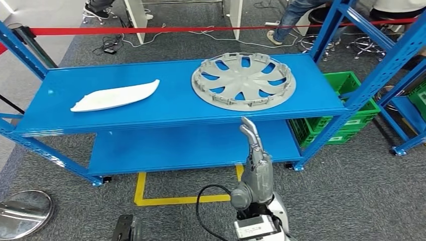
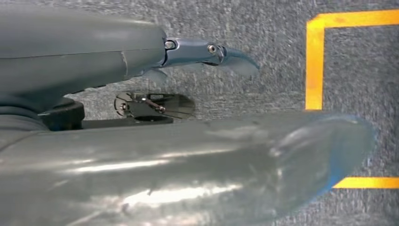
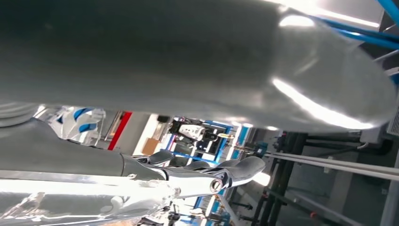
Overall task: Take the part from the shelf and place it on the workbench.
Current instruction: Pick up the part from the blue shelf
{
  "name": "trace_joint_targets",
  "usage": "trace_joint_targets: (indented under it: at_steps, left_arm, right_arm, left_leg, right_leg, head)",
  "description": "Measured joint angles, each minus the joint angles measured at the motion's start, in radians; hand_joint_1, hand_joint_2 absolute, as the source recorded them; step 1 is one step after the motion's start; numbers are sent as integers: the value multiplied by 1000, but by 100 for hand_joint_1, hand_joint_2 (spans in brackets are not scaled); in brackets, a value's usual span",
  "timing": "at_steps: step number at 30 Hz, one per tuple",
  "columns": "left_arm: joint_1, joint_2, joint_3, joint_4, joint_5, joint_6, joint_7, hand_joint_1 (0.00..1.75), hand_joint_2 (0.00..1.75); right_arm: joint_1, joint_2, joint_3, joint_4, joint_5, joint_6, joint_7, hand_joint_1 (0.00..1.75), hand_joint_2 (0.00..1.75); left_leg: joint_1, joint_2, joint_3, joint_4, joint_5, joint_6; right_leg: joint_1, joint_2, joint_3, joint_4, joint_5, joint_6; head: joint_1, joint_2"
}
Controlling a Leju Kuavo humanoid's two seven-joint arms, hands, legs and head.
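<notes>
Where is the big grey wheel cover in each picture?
Head view: the wheel cover lies flat on the blue shelf's top level, right of middle.
Right wrist view: a sliver of it peeks between the right hand's thumb and fingers.
Left wrist view: aimed at carpet and yellow floor tape instead.
Shared landmark: the yellow tape, also in the head view.

Right hand [image 3: 179,141] up close: thick grey thumb [image 3: 263,61] across one side, darker fingers [image 3: 221,172] stretched out straight, apart from thumb, nothing held. Beyond the gap, blurry blue shelving [image 3: 235,136], a red strip [image 3: 120,129], dark posts [image 3: 287,160], a pale wall.
</notes>
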Motion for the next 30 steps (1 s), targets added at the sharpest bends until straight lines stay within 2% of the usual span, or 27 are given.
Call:
trace_joint_targets:
  at_steps: [1,2,4,5,6,7,8,9,11,13,15,16,17,18,20,21,22,23,25,26,27,30]
  left_arm:
    - [-1,0,0,0,-2,3,1,0,0]
    - [-1,0,0,0,-4,5,2,0,0]
    - [0,0,0,0,-9,10,6,0,0]
    - [0,1,0,0,-10,12,9,0,0]
    - [1,1,0,0,-11,14,11,0,0]
    - [1,2,0,0,-11,15,12,0,0]
    - [1,2,0,0,-11,15,12,0,0]
    - [0,2,0,0,-11,16,12,0,0]
    - [-1,1,0,0,-11,17,12,0,0]
    - [-2,0,1,0,-11,19,14,0,0]
    - [-2,0,2,0,-11,20,15,0,0]
    - [-2,0,2,0,-11,21,15,0,0]
    - [-2,0,2,0,-11,21,15,0,0]
    - [-2,0,3,0,-12,21,15,0,0]
    - [-2,0,3,0,-11,12,13,0,0]
    - [-2,0,4,0,-10,-1,12,0,0]
    - [-2,0,4,0,-9,-17,11,0,0]
    - [-2,0,4,0,-8,-33,10,0,0]
    - [-2,0,5,0,-7,-50,9,0,0]
    - [-2,1,5,0,-6,-53,8,0,0]
    - [-2,1,6,0,-6,-55,8,0,0]
    - [-3,1,9,-1,-6,-70,0,0,0]
  right_arm:
    - [0,0,1,0,1,0,0,0,0]
    - [-1,0,2,-1,1,0,0,0,0]
    - [-1,0,4,-1,2,0,1,0,0]
    - [-1,0,5,-1,3,0,2,0,0]
    - [-1,0,5,-1,3,0,2,0,0]
    - [-1,0,5,-1,3,0,3,0,0]
    - [-1,0,5,-1,3,1,3,0,0]
    - [-2,0,6,-1,3,2,4,0,0]
    - [-2,0,7,-1,4,3,4,0,0]
    - [-2,-1,7,-1,5,3,4,0,0]
    - [-2,-2,7,-1,5,4,5,0,0]
    - [-2,-2,7,-1,5,4,5,0,0]
    - [-3,-2,7,-1,6,4,5,0,0]
    - [-2,-2,7,-1,6,4,5,0,0]
    - [-2,-3,7,-1,7,4,4,0,0]
    - [-2,-3,7,-1,8,4,4,0,0]
    - [-3,-4,7,-1,8,4,4,0,0]
    - [-3,-4,7,-1,9,5,4,0,0]
    - [-3,-4,8,-1,9,6,4,0,0]
    - [-3,-4,8,-1,10,7,4,0,0]
    - [-3,-4,8,-1,10,7,4,0,0]
    - [-3,-4,9,-1,11,7,4,0,0]
  left_leg:
    - [0,0,-10,21,-15,-5]
    - [1,0,-32,65,-39,-8]
    - [1,0,-101,200,-97,-13]
    - [2,0,-134,256,-112,-14]
    - [2,0,-153,282,-108,-14]
    - [2,0,-154,271,-85,-14]
    - [3,1,-135,222,-46,-14]
    - [4,1,-105,153,-5,-14]
    - [5,1,-51,35,40,-13]
    - [4,0,-38,1,38,-5]
    - [4,-1,-38,0,37,9]
    - [5,0,-36,-1,37,15]
    - [6,0,-34,-2,37,21]
    - [5,1,-33,-2,36,25]
    - [4,2,-32,-2,34,29]
    - [3,2,-31,-2,33,30]
    - [3,2,-29,-2,32,31]
    - [3,1,-26,-2,30,30]
    - [2,0,-19,0,25,25]
    - [1,-1,-17,1,23,21]
    - [-1,-1,-17,1,22,16]
    - [1,-1,-16,-3,20,0]
  right_leg:
    - [-2,-1,2,-3,0,-6]
    - [-4,-2,5,-5,0,-11]
    - [-3,-3,6,-5,-3,-18]
    - [-3,-2,7,-5,-4,-19]
    - [-3,-1,8,-5,-5,-19]
    - [-4,0,10,-5,-6,-18]
    - [-5,2,13,-5,-8,-16]
    - [-6,3,16,-5,-10,-13]
    - [-3,6,18,-2,-16,-2]
    - [1,8,15,-3,-18,7]
    - [-1,7,14,-3,-22,15]
    - [-1,4,8,13,-33,19]
    - [-2,1,-8,48,-54,23]
    - [-1,-2,-36,106,-83,26]
    - [-1,-4,-107,241,-136,29]
    - [-1,-4,-130,279,-142,29]
    - [-1,-4,-133,277,-128,28]
    - [-2,-4,-116,235,-96,26]
    - [-1,-4,-49,95,-26,23]
    - [-1,-4,-23,42,-6,21]
    - [0,-2,-9,12,2,18]
    - [2,2,-7,1,2,2]
  head:
    - [-1,0]
    - [-3,0]
    - [-5,0]
    - [-5,0]
    - [-5,0]
    - [-5,0]
    - [-5,0]
    - [-5,0]
    - [-7,0]
    - [-7,0]
    - [-5,0]
    - [-3,0]
    - [-1,0]
    - [2,0]
    - [3,0]
    - [3,0]
    - [3,0]
    - [3,0]
    - [4,0]
    - [3,0]
    - [3,0]
    - [2,0]
